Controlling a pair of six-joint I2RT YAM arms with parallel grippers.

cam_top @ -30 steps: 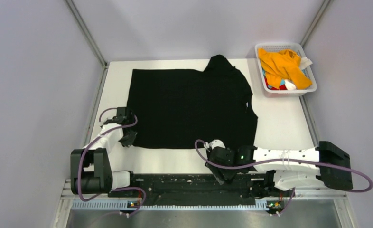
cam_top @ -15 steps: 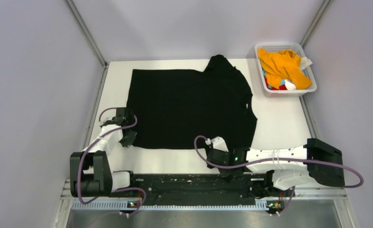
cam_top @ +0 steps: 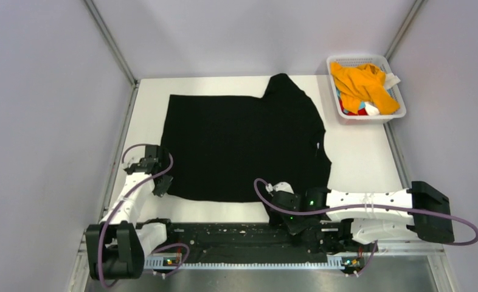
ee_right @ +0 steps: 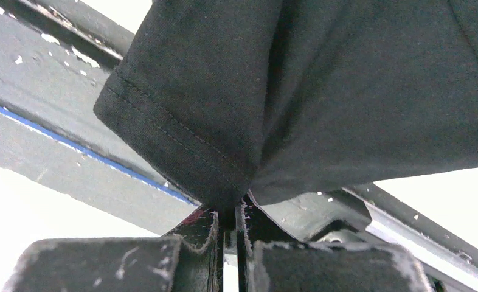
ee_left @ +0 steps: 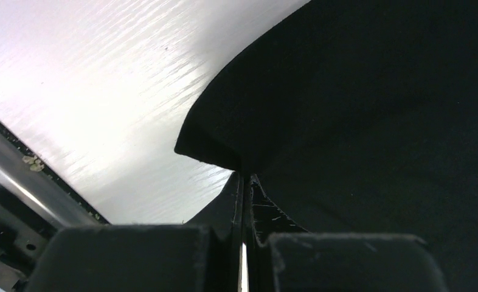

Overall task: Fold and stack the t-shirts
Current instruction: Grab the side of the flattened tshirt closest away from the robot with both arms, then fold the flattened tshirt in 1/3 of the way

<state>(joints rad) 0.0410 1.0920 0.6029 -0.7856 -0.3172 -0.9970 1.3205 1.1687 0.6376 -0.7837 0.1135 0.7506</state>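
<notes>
The large t-shirt point(cam_top: 242, 143) lies spread over the middle of the desk point(cam_top: 364, 158), reaching from the far edge towards the near one, with one sleeve poking out at the far side. The basket point(cam_top: 340, 64) stands at the far right corner, just right of that sleeve and apart from it. In it sits a bunched t-shirt point(cam_top: 361, 85), on top of other bits of cloth point(cam_top: 370, 110). The left pincer point(cam_top: 159, 182) pinches the large t-shirt's near left corner. The right pincer point(cam_top: 282, 210) pinches its near right part, at the near edge of the desk, above the rail point(ee_right: 72, 140) there.
</notes>
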